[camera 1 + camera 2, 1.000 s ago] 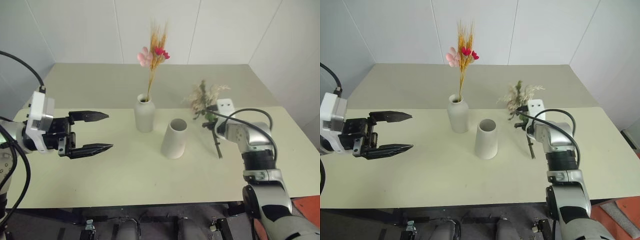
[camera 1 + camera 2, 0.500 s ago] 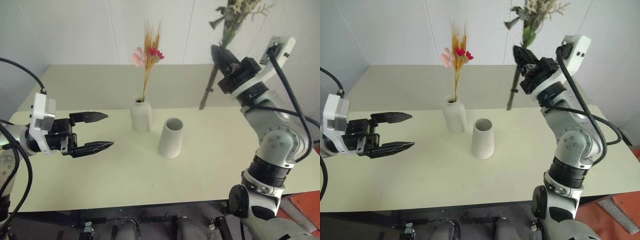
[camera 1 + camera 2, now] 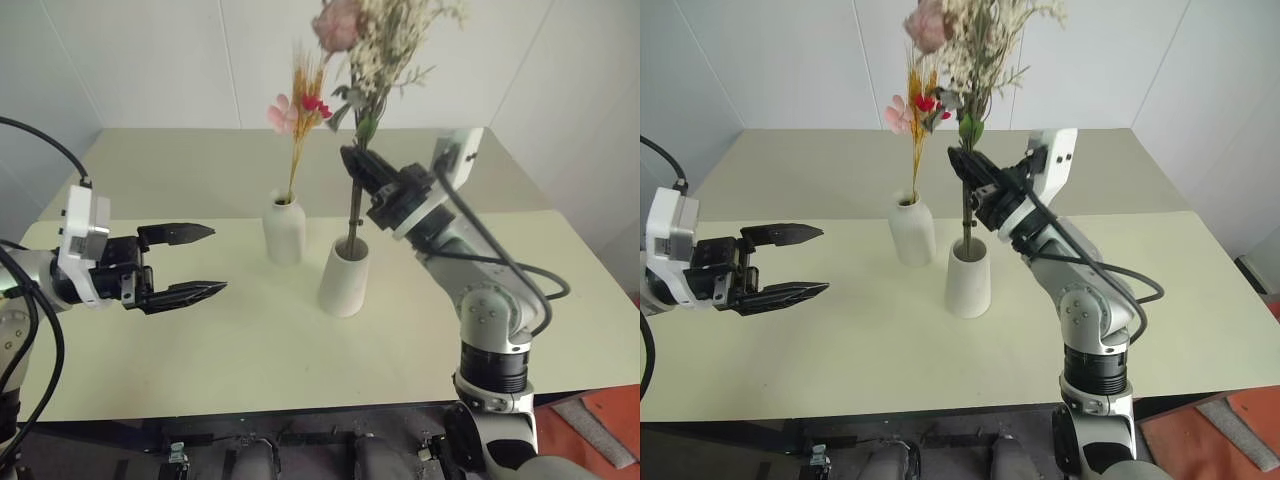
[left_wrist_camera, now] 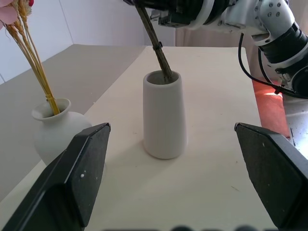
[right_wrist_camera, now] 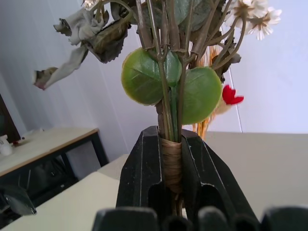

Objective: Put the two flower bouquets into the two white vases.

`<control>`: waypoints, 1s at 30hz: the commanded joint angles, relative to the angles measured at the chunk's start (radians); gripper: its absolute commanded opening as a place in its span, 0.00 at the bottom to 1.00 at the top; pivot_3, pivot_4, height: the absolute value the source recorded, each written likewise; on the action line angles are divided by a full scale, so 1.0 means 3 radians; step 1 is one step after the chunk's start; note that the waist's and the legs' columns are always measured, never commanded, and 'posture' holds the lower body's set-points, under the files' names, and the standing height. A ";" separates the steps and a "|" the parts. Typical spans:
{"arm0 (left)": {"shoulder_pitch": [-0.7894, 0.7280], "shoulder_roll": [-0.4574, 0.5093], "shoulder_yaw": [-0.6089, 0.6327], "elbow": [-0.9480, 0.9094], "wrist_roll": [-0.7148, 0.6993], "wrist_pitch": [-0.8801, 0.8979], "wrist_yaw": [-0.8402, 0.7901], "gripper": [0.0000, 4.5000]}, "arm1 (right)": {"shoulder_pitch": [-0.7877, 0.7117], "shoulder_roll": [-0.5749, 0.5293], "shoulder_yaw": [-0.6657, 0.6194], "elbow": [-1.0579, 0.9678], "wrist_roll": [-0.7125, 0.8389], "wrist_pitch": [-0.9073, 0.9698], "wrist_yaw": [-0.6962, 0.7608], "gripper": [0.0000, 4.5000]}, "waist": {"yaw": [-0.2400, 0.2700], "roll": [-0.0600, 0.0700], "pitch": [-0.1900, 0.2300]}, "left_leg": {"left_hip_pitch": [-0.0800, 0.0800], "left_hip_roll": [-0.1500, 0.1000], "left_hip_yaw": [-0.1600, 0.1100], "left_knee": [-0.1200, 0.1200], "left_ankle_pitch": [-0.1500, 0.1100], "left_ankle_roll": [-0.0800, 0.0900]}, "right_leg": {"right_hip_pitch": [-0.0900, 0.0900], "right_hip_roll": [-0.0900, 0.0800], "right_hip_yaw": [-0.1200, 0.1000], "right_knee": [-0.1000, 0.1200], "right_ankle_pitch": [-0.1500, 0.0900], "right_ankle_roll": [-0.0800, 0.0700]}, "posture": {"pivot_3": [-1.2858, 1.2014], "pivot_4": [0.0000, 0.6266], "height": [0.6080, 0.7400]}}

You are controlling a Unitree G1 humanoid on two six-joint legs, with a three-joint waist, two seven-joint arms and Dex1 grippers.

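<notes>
From my remote seat, the right gripper (image 3: 362, 172) was clamped tight on the wrapped stem of the rose bouquet (image 3: 372, 40), holding it near upright with the stem's foot just inside the mouth of the wide vase (image 3: 345, 278) at the middle of the table (image 3: 250, 345). The left gripper (image 3: 190, 262) hung over the left side of the table with its fingers spread wide and nothing between them. The wheat bouquet (image 3: 305, 100) stood in the bottle vase (image 3: 284, 230), just left of and slightly beyond the wide one.

I judged the chief risk to be tipping: the wide vase looked light and tapered, the stem leaned against its rim, and any sideways pull from my arm could have levered it over or pushed it into the bottle vase close by. Letting go with the stem barely seated might also have let the top-heavy blooms topple out. The rose heads crowded the wheat stalks above, so they could have tangled.

How deep the stem reached inside the vase was hidden by its wall. The bouquet's top was cut off by the head views' upper edge, and I could not tell whether the stem touched the bottom
</notes>
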 commanded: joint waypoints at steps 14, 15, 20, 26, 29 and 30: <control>-0.0088 0.0088 0.0012 -0.0041 -0.0039 0.0028 -0.0020 1.00 | 0.0660 -0.0083 0.0205 -0.0242 -0.0196 -0.0459 0.0238 0.56 | 0.0003 0.0000 0.0000 | 0.0000 0.0000 0.0000 0.0000 0.0000 0.0000 | 0.0000 0.0000 0.0000 -0.0001 0.0000 0.0000 | 0.52 0.24 1.00; -0.0090 0.0091 0.0011 -0.0041 -0.0040 0.0030 -0.0021 1.00 | 0.0706 -0.0093 0.0199 -0.0282 -0.0177 -0.0452 0.0240 0.63 | 0.0004 0.0000 0.0000 | 0.0000 0.0000 0.0000 -0.0001 0.0000 0.0000 | 0.0000 0.0001 0.0000 -0.0001 -0.0001 0.0000 | 0.52 0.24 1.00; -0.0120 0.0112 -0.0004 -0.0007 -0.0028 0.0029 -0.0035 1.00 | 0.1060 -0.0280 0.0035 -0.0534 -0.0099 -0.0447 0.0336 0.99 | 0.0006 0.0000 0.0000 | 0.0000 0.0000 0.0000 0.0000 0.0000 0.0000 | 0.0001 0.0000 0.0000 -0.0002 -0.0002 0.0001 | 0.52 0.24 1.00; -0.0128 0.0105 -0.0027 0.0012 -0.0011 0.0015 -0.0040 1.00 | 0.1238 -0.0638 -0.0201 -0.0594 0.0038 -0.0405 0.0505 0.99 | 0.0011 0.0000 0.0000 | 0.0002 0.0000 0.0000 0.0000 0.0000 0.0000 | 0.0002 0.0000 0.0000 -0.0001 -0.0009 0.0013 | 0.52 0.24 1.00; -0.0141 0.0095 -0.0052 0.0023 -0.0001 0.0008 -0.0040 1.00 | 0.1023 -0.0669 -0.0295 -0.0413 0.0294 -0.0123 0.0403 0.99 | -0.0005 0.0000 0.0000 | 0.0004 0.0000 0.0000 0.0000 0.0000 0.0000 | 0.0002 0.0001 0.0002 -0.0001 -0.0009 0.0013 | 0.52 0.24 1.00; -0.0156 0.0091 -0.0066 0.0028 0.0001 0.0005 -0.0040 1.00 | 0.0868 -0.0713 -0.0299 -0.0289 0.0417 0.0065 0.0413 0.99 | -0.0009 0.0000 0.0000 | 0.0005 0.0001 0.0000 0.0000 0.0000 0.0000 | 0.0002 0.0003 0.0002 0.0000 -0.0009 0.0013 | 0.52 0.24 1.00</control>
